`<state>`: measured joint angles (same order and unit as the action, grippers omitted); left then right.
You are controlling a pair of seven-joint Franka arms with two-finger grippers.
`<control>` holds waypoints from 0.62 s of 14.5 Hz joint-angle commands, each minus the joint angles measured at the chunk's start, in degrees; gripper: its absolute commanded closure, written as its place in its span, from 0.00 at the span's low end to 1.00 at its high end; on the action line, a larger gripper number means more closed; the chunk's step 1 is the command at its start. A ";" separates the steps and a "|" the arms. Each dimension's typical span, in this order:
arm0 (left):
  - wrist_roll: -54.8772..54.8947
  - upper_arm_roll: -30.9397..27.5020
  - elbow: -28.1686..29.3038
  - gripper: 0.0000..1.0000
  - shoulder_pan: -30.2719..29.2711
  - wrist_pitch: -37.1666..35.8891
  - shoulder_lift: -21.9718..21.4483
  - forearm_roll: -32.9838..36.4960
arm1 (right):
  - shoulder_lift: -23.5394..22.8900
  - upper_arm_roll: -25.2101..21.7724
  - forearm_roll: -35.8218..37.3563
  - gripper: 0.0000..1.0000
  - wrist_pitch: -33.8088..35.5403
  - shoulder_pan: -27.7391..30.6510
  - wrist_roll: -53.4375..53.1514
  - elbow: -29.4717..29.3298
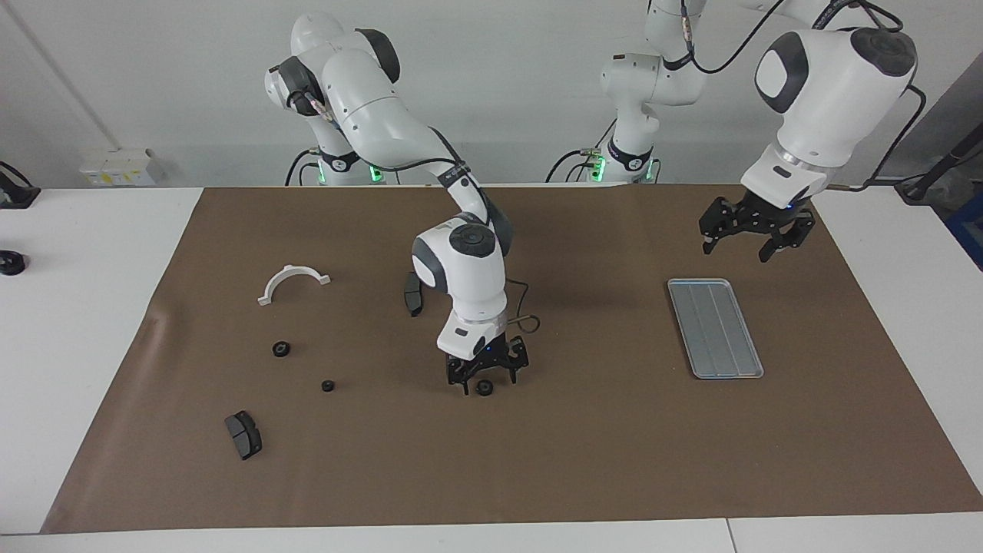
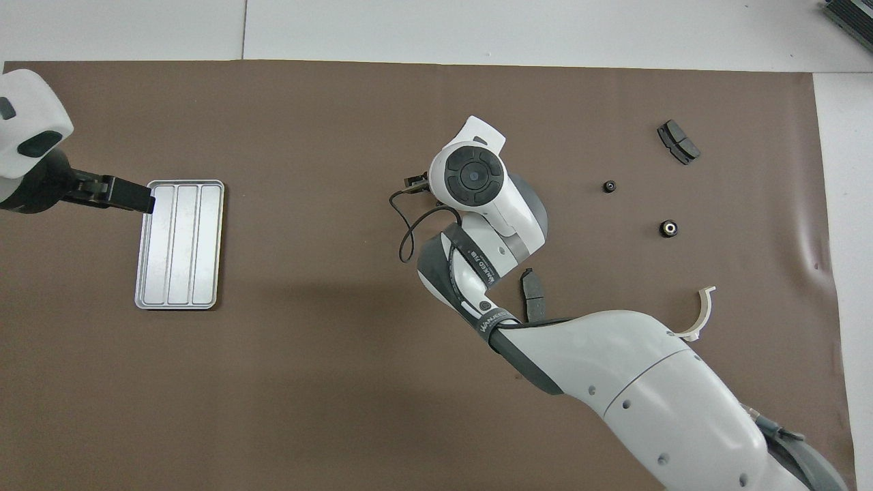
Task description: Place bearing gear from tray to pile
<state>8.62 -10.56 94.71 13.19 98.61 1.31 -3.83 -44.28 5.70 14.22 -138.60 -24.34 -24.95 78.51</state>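
Right gripper (image 1: 487,375) is down at the counter, fingers spread wide either side of the small black bearing gear (image 1: 484,387), which sits mid-mat, well apart from the tray (image 1: 715,328); looks unclamped, though contact is hard to judge. Centre on the gear, close squarely, lift straight, carry to the pile by the white bracket (image 1: 292,283). Left gripper (image 1: 756,231) is moving away, wide and empty, high near the tray

Tray (image 2: 179,244) lies bare (ridged) on brown mat (image 2: 341,382).
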 commanded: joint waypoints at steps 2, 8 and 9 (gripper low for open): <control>0.52 0.45 -4.00 0.00 -5.27 -7.18 -1.22 0.93 | -0.98 0.01 1.25 0.12 -0.01 -0.36 -1.15 -1.78; -0.01 0.19 -18.07 0.00 -6.34 -22.49 3.96 1.80 | -0.72 0.01 1.69 0.46 1.05 -0.01 -1.06 -1.60; -0.18 0.54 -17.98 0.00 -5.90 -22.23 3.70 2.68 | -0.63 0.01 1.69 0.46 1.13 0.16 -1.06 -1.52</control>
<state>8.81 -10.52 80.74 7.08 78.83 2.47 -3.28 -44.32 5.53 14.36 -138.41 -24.53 -24.95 78.14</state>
